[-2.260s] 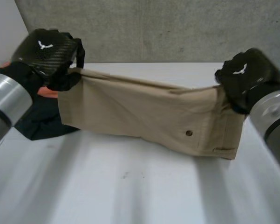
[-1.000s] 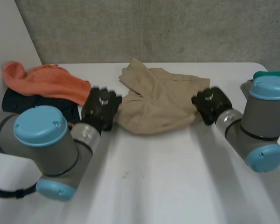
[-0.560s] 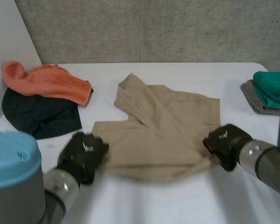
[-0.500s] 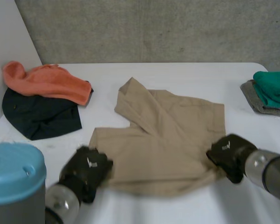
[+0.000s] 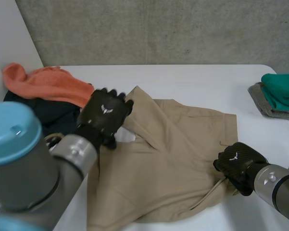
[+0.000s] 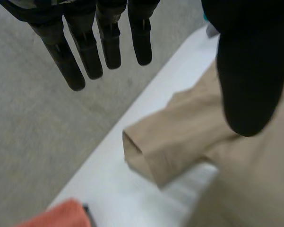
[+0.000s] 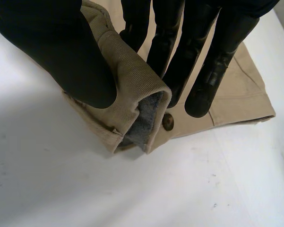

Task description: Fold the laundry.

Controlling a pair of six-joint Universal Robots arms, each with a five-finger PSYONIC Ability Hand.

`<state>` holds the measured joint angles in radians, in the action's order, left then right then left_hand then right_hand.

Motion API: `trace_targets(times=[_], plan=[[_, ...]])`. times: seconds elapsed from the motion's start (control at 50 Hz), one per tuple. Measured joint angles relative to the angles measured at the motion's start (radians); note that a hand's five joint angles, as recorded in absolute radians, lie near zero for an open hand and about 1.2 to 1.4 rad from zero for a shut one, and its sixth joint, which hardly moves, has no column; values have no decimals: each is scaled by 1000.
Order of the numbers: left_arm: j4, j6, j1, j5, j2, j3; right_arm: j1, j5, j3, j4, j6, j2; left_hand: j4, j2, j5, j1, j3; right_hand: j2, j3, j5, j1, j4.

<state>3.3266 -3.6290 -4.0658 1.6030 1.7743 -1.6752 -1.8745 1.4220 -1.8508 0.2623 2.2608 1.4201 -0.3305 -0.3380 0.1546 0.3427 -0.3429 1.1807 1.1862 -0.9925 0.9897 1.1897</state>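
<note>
The head view shows one pair of beige trousers [image 5: 173,159] lying spread out at the centre of the white table [image 5: 182,77]. One leg is folded diagonally across the far left part.

- **Left hand:** The left hand [image 5: 104,118] is over the far left part of the trousers, at the end of the folded leg.
- **Right hand:** The right hand [image 5: 238,162] is at the near right edge of the trousers, on the waistband.

The head view also shows four other cloths:

1. One orange cloth [image 5: 48,84] at the far left.
2. One dark cloth [image 5: 57,113] partly under the orange cloth.
3. One green cloth [image 5: 281,89] at the far right.
4. One grey cloth [image 5: 262,98] under the green cloth.

The left wrist view shows the state of the left hand. Its fingers [image 6: 85,47] are straight and set well apart from the thumb [image 6: 248,71], and they hold nothing. The open leg end [image 6: 151,156] lies beyond the thumb, with a corner of the orange cloth [image 6: 61,215] near it.

The right wrist view shows detail that the head view hides. The fingers [image 7: 167,42] and thumb [image 7: 61,56] of the right hand pinch a doubled fold of the waistband [image 7: 132,80]. The grey lining shows inside, and one button [image 7: 168,122] sits just beside the fold.
</note>
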Motion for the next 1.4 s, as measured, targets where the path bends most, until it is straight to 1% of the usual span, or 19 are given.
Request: trace_targets(times=[0.06,0.16,0.26,0.38,0.4,0.42,0.46,0.48,0.54,0.64,0.66,0.78,0.86,1.06,1.16,1.18,1.2,1.32,1.4], plan=[[79,-1,-56,-115,121,80,1,-1,-4,-25,22,-1,-116,-106,120,109,-103,0,0,0,0,0],[104,-4,-128,-224,342,259,3,-5,-17,-63,44,-4,-193,-181,196,180,-178,0,0,0,0,0],[78,-31,-167,-254,527,431,3,-8,-29,-97,61,-13,-273,-263,274,266,-257,0,0,0,0,0],[57,-81,-179,-252,672,572,3,-8,-36,-124,80,-30,-341,-336,338,335,-331,0,0,0,0,0],[55,-85,-179,-251,683,581,3,-8,-36,-126,81,-32,-424,-415,420,428,-409,0,0,0,0,0],[53,-91,-179,-250,698,594,3,-8,-37,-130,83,-36,-424,-415,420,428,-409,0,0,0,0,0],[52,-97,-178,-246,714,607,4,-7,-37,-135,84,-40,-759,-760,754,786,-750,0,0,0,0,0],[51,-98,-178,-245,717,608,4,-6,-37,-136,85,-41,-759,-760,754,786,-750,0,0,0,0,0],[51,-101,-173,-231,713,601,6,-4,-37,-144,85,-44,-858,-849,811,810,-839,0,0,0,0,0],[51,-101,-167,-179,672,561,12,-2,-36,-152,85,-44,-866,-857,811,810,-845,0,0,0,0,0],[51,-102,-164,-131,637,528,15,-2,-36,-154,85,-44,-868,-857,811,810,-845,0,0,0,0,0],[51,-163,-153,13,562,429,16,-3,-35,-156,85,-47,-869,-857,811,810,-845,0,0,0,0,0],[50,-225,-133,70,542,380,15,-4,-35,-157,85,-49,-869,-857,811,810,-845,0,0,0,0,0],[50,-258,-103,89,535,350,12,-6,-34,-161,96,-50,-869,-859,811,810,-849,0,0,0,0,0],[43,-239,-101,106,485,332,15,-8,-32,-180,139,-50,-141,-121,143,49,-139,0,0,0,0,0],[42,-237,-101,109,474,327,15,-8,-31,-182,142,-50,-141,-121,143,49,-139,0,0,0,0,0],[36,-229,-102,118,444,308,16,-9,-30,-186,149,-50,-2,1,3,-50,-2,0,0,0,0,0],[15,-154,-94,136,278,190,16,-9,-21,-206,195,-53,35,38,-38,-53,37,0,0,0,0,0],[-12,-50,-71,133,131,69,17,-10,-8,-220,254,-71,10,13,-8,-23,20,0,0,0,0,0]])
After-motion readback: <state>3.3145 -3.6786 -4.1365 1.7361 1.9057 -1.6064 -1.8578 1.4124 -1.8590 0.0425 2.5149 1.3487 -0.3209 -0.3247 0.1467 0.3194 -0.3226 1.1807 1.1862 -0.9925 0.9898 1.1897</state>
